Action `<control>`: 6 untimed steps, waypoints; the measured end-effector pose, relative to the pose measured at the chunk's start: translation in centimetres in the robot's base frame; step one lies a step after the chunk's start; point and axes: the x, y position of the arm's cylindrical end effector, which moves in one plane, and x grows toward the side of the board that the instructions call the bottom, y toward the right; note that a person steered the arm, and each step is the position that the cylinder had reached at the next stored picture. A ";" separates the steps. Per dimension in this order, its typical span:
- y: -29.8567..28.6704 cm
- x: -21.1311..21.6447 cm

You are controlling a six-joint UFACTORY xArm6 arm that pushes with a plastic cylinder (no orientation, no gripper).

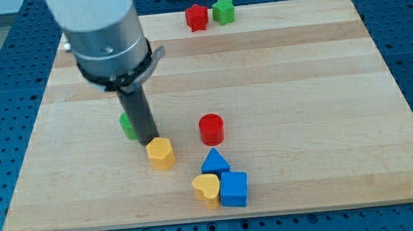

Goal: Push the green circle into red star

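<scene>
The green circle (127, 125) lies left of the board's middle, mostly hidden behind my rod; only its left edge shows. The red star (196, 17) sits near the view's top edge, touching or almost touching a green star (223, 11) on its right. My tip (149, 141) is down on the board just right of the green circle and just above a yellow hexagon-like block (161, 153).
A red cylinder (211, 129) stands right of my tip. A blue triangle (214, 161), a yellow heart (207, 188) and a blue cube (234, 188) cluster near the view's bottom. The wooden board (322, 84) ends in blue perforated table on all sides.
</scene>
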 end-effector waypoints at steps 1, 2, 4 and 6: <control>-3.5 -4.4; -4.1 -2.5; -7.5 -0.6; -4.9 -11.9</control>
